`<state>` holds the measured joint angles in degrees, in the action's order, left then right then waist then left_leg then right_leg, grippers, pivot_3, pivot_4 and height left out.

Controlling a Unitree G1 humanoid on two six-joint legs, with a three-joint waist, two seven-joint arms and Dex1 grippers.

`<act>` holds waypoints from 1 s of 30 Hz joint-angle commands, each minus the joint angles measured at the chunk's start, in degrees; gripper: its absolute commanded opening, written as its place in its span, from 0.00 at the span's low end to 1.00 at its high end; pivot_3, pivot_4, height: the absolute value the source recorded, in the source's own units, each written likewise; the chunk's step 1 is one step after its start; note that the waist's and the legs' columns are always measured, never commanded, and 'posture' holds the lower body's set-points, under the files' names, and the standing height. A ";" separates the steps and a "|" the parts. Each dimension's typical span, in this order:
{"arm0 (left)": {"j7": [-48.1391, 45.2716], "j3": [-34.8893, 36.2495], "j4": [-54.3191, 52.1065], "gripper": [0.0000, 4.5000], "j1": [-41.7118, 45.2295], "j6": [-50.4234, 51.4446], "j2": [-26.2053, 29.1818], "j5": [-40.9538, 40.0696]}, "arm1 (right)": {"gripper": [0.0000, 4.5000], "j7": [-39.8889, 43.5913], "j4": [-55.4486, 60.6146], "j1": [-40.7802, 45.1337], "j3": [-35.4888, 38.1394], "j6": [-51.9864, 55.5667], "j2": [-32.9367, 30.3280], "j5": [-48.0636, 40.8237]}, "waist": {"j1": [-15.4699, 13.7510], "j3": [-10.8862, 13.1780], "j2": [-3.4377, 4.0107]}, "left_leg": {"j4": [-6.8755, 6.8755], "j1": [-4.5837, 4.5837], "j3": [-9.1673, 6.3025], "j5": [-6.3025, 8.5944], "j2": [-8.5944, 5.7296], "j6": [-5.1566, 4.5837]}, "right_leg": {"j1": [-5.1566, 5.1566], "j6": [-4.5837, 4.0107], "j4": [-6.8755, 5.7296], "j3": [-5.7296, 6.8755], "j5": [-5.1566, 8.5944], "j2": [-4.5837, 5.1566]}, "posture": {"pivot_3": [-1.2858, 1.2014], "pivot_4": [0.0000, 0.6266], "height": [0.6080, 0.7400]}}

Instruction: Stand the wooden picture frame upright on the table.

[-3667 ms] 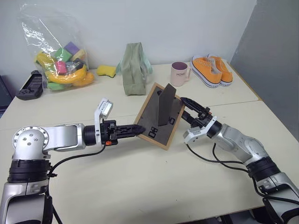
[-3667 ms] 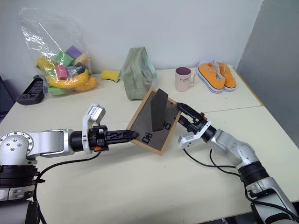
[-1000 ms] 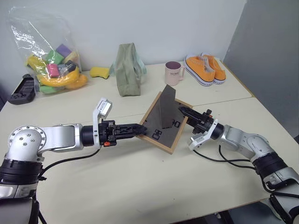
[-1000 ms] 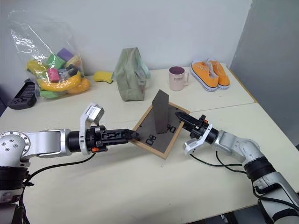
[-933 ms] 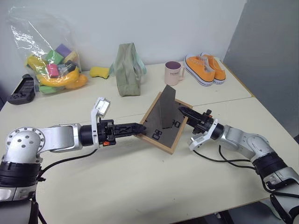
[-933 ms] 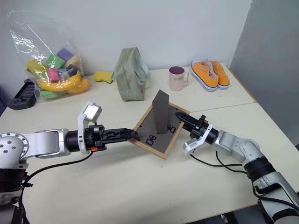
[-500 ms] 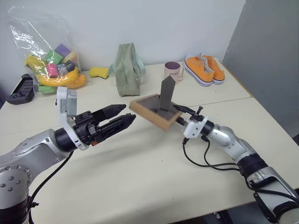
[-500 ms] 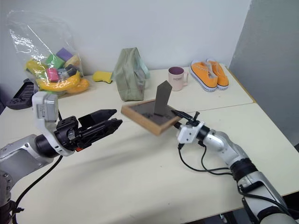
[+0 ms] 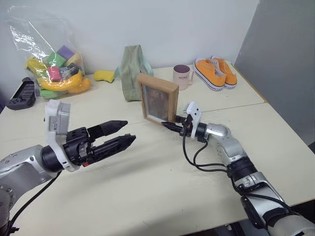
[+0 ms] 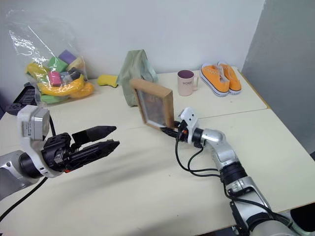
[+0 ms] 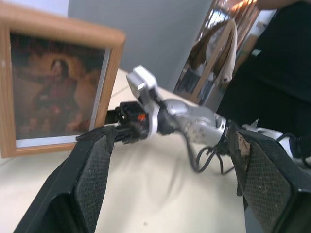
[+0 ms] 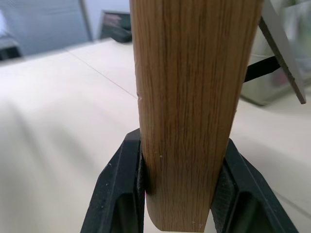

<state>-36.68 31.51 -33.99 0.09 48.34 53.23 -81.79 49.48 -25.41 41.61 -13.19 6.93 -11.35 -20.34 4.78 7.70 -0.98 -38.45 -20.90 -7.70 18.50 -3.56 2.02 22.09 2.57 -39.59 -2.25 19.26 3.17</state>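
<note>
Two tools: the right tool [image 9: 172,126] pinches the wooden picture frame [image 9: 157,99] by its lower corner, upright above the desk [image 9: 162,196] for setting down, while the left tool [image 9: 118,135] waits spread apart.

in the right wrist view the wooden picture frame [image 12: 194,97] runs off the upper edge; we see its side edge alone, clamped between two black fingers [image 12: 119,194] whose lower parts are cut off. its fold-out stand [image 12: 282,53] is cut by the frame's edge and blurred. in the left wrist view the frame's left side leaves the picture, and its portrait [image 11: 53,92] is too soft to read. a dark-clothed person [image 11: 277,63] is cropped at the edge. the mug's lettering [image 9: 182,77] is too small to read.
</note>
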 commanded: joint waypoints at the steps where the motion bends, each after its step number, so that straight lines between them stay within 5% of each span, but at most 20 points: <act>1: -3.44 3.13 -0.56 0.86 -2.04 -0.06 2.12 1.74 | 0.30 0.55 1.83 1.08 2.60 -0.20 2.41 -1.21 | -0.03 0.00 0.00 | 0.20 0.01 0.00 0.00 -0.01 0.01 | 0.00 0.00 0.03 0.00 0.00 0.01 | 0.52 0.24 1.00; 11: -16.43 15.17 -2.17 0.86 -16.28 -3.67 5.62 20.31 | 0.30 13.18 6.45 -5.29 1.56 4.90 2.58 -4.94 | 0.05 0.02 0.04 | 0.56 0.00 -0.08 0.01 0.05 0.03 | 0.05 -0.05 0.46 0.15 -0.03 0.02 | 0.52 0.24 1.00; 19: -18.36 20.90 -4.08 0.86 -18.89 -3.24 4.67 22.35 | 0.30 12.85 -1.26 -5.68 0.93 -1.94 5.34 0.23 | -0.08 0.01 0.03 | 0.56 0.03 -0.06 0.04 0.06 0.07 | 0.00 -0.09 0.49 0.13 -0.05 0.01 | 0.52 0.24 1.00; 30: -16.54 19.47 -4.93 0.86 -16.96 -2.45 4.57 20.71 | 0.30 16.77 -18.40 -1.78 3.85 -11.90 6.95 3.14 | 0.13 0.01 0.04 | 0.55 0.04 -0.06 0.06 0.08 0.10 | -0.03 -0.09 0.49 0.15 -0.05 0.00 | 0.52 0.24 1.00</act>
<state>-53.14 50.48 -37.93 -16.95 46.02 57.69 -60.80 63.56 -43.32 37.71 -11.28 -4.23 -4.27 -16.43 4.90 7.71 -0.93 -37.91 -20.85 -7.77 18.56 -3.48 2.12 22.06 2.48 -39.11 -2.09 19.21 3.17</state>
